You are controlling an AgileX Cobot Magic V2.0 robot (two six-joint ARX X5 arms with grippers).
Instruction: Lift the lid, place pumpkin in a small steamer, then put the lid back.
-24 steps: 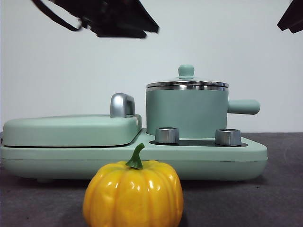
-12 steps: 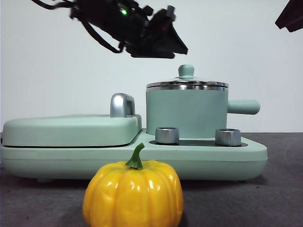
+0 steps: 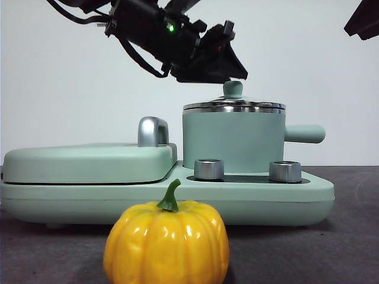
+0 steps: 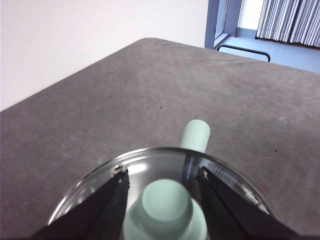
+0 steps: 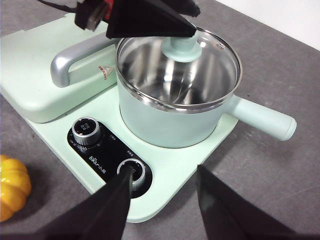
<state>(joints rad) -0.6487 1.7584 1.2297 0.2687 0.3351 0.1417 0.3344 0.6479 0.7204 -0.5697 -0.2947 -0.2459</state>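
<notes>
On the grey tabletop point(image 5: 280, 65), the small steamer point(image 3: 233, 141) sits on its mint base, the lid point(image 5: 180, 62) in place. The pumpkin point(image 3: 166, 242) stands in front, apart. My left pincer point(image 4: 161, 186) straddles the lid's knob, jaws spread, not touching. My right pincer point(image 5: 164, 182) hangs open above the dials.

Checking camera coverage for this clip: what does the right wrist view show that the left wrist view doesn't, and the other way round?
Only the right wrist view shows the pumpkin on the table, the griddle cover, the two dials, the small steamer whole, and the open right gripper hanging above the dials. Only the left wrist view shows the curtain beyond the table. Both share the left gripper at the knob, the lid on the pot and its side handle.
</notes>
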